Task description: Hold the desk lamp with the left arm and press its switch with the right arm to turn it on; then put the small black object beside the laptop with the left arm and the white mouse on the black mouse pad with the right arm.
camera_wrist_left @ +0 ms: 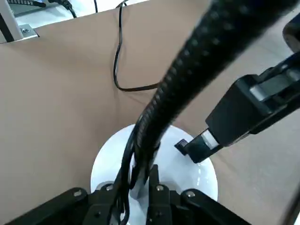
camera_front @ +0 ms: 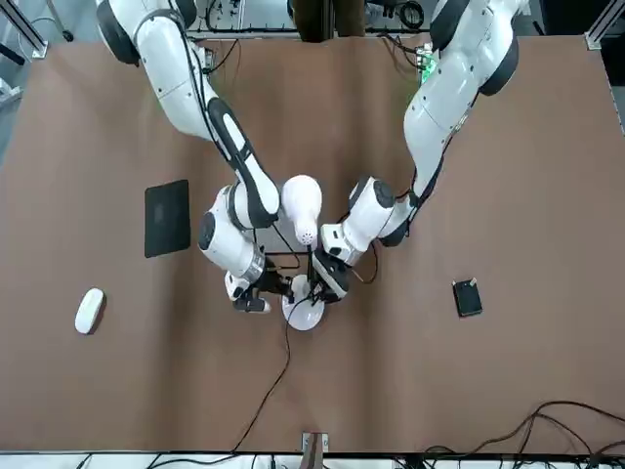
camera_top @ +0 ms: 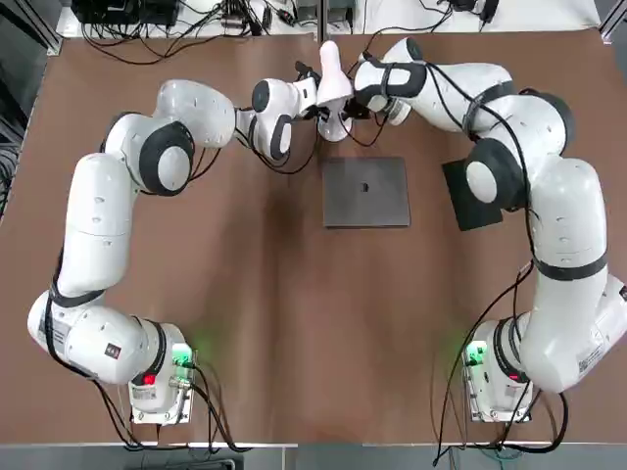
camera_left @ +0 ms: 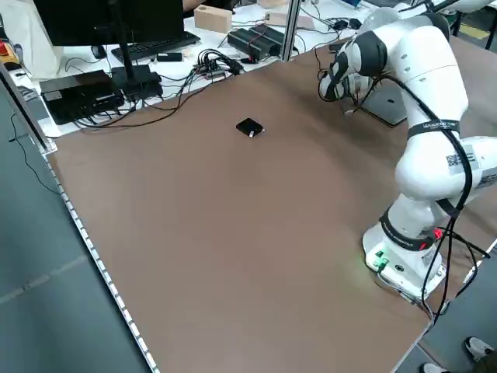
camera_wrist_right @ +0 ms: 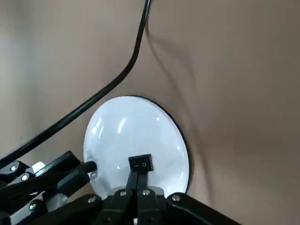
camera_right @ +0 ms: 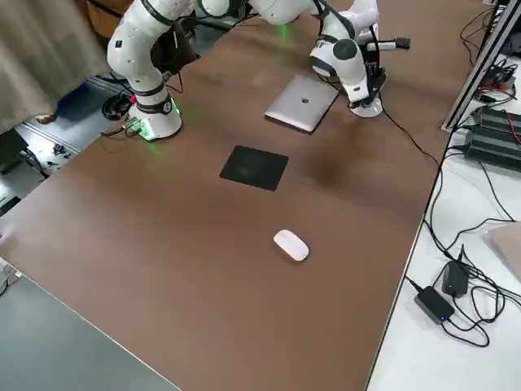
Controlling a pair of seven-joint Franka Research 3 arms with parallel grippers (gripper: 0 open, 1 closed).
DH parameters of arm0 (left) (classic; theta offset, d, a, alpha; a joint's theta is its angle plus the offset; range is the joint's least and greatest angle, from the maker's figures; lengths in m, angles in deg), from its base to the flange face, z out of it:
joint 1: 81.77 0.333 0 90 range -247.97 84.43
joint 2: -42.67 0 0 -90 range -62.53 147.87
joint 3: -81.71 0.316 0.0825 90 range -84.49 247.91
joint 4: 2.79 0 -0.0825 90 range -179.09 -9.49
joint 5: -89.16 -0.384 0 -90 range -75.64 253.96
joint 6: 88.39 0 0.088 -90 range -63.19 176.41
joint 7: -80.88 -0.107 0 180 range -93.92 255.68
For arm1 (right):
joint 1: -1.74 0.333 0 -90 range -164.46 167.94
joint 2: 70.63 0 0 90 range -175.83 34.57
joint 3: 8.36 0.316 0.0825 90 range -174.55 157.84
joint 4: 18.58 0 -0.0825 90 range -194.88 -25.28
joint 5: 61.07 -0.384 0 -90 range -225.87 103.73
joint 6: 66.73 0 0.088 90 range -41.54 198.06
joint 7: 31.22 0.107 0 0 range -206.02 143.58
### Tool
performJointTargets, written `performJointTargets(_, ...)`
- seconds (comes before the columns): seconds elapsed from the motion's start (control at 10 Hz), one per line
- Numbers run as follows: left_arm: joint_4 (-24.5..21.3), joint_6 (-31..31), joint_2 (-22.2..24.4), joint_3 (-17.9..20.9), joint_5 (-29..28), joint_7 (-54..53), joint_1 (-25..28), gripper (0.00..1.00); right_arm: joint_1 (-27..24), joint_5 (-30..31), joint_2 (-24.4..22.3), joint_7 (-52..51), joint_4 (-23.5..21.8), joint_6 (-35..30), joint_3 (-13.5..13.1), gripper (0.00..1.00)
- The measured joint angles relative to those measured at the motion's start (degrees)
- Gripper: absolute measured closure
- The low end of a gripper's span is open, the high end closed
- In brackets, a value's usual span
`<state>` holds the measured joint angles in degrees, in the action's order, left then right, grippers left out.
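Observation:
The white desk lamp (camera_front: 303,207) stands on its round base (camera_wrist_right: 154,136) at the table's far side, just beyond the laptop (camera_top: 365,191). My left gripper (camera_wrist_left: 143,180) is shut on the lamp's neck just above the base. My right gripper (camera_wrist_right: 139,177) is shut, its joined tips resting on the black switch (camera_wrist_right: 140,164) on the base. The small black object (camera_front: 468,297) lies alone off to my left. The white mouse (camera_right: 291,244) lies far to my right, beyond the black mouse pad (camera_right: 255,167).
The lamp's thin black cord (camera_front: 264,391) trails from the base to the table's far edge. Cables, power bricks and boxes (camera_right: 488,130) lie on the white benches past that edge. Both arm bases (camera_top: 157,387) stand along the near edge.

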<state>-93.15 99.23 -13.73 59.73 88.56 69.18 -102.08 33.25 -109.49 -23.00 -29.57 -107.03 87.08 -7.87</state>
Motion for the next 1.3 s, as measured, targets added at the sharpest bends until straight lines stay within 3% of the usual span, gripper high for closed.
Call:
performJointTargets(0.5,0.01,0.29,0.01,0.54,-0.07,-0.69,0.03,0.84,1.56,0.19,0.55,-0.21,1.04,0.28,-1.20,0.99)
performJointTargets(1.0,-0.07,0.57,0.04,0.54,-0.08,-0.87,0.00,0.85,5.00,0.26,1.89,-0.42,4.06,0.36,-1.66,0.99)
performJointTargets(1.3,-0.04,0.58,0.02,0.44,-0.08,-0.76,-0.15,0.85,4.95,0.43,1.87,-0.42,6.11,-6.46,-3.73,0.98)
